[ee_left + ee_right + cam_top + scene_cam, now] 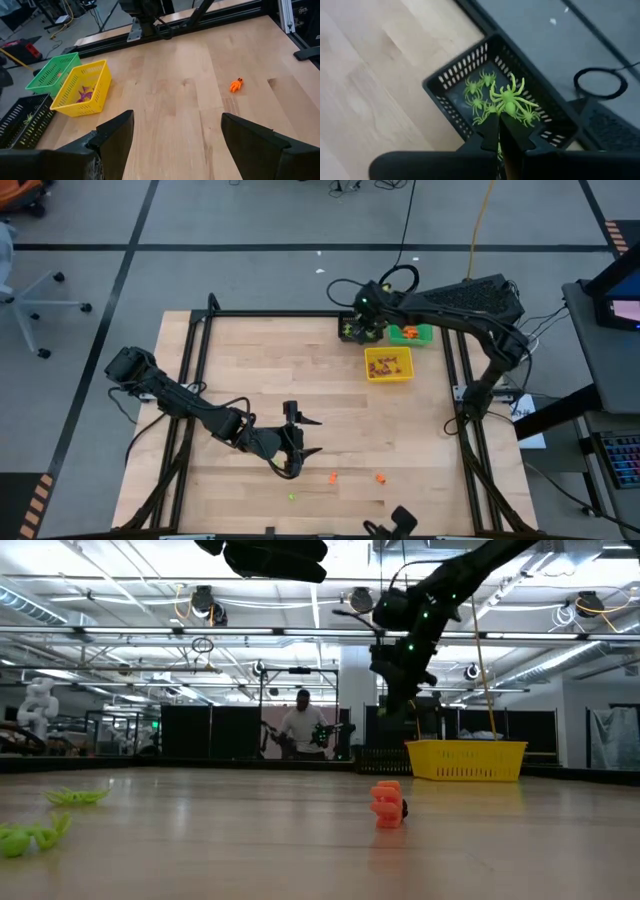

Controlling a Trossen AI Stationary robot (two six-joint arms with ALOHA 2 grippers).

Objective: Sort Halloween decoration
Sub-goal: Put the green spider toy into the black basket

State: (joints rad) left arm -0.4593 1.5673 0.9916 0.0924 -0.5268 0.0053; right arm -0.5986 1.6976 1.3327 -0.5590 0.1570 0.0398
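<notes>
The right gripper is held above the black bin at the far edge of the wooden counter, and its jaws are pressed together on a light-green spider, which is pinched at the tips just over the bin's opening. Several more light-green spiders are seen lying on the floor of that black bin. Just beside it, the green bin is set, with orange pieces showing inside, and the yellow bin is placed in front of the pair, nearer the counter's middle, with purple trinkets in it. The left gripper is positioned over the near middle of the counter, well apart from the bins, and its jaws are spread wide with nothing between them. Four trinkets are left on the bare wood at the near edge: an orange trinket just beside the left gripper, a second orange trinket a little farther toward the right side, and two small light-green trinkets, one of them closer to the counter's edge. In the low view, a person is seen standing in the room beyond the counter.
</notes>
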